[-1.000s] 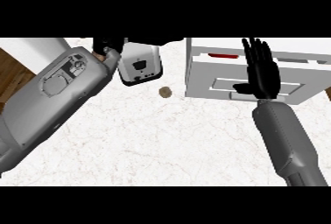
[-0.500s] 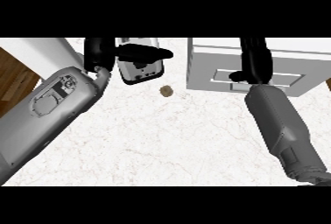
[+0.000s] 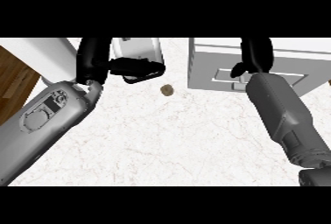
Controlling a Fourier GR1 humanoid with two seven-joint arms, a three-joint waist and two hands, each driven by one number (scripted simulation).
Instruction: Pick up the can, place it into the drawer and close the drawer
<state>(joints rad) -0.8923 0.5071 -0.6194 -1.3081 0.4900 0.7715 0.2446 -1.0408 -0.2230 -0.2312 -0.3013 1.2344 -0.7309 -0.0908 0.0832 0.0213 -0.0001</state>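
Note:
The white drawer unit (image 3: 210,61) stands at the back right of the counter, and its drawer front (image 3: 223,78) sits nearly flush with the body. My right hand (image 3: 255,50) lies against that front with straight fingers, thumb hanging to the left. No can shows anywhere; the inside of the drawer is hidden. My left hand (image 3: 92,61) is raised at the back left, with its fingers (image 3: 139,68) stretched rightwards across a white appliance. It holds nothing.
A white appliance (image 3: 139,48) with a dark slot stands at the back, between the hands. A small brown round object (image 3: 167,90) lies on the marble counter (image 3: 168,140). The counter's left edge (image 3: 39,52) drops to wooden floor (image 3: 13,83).
The drawer, open a second ago with something red inside, has slid in under my right hand's push. My left hand has risen and swung in front of the appliance.

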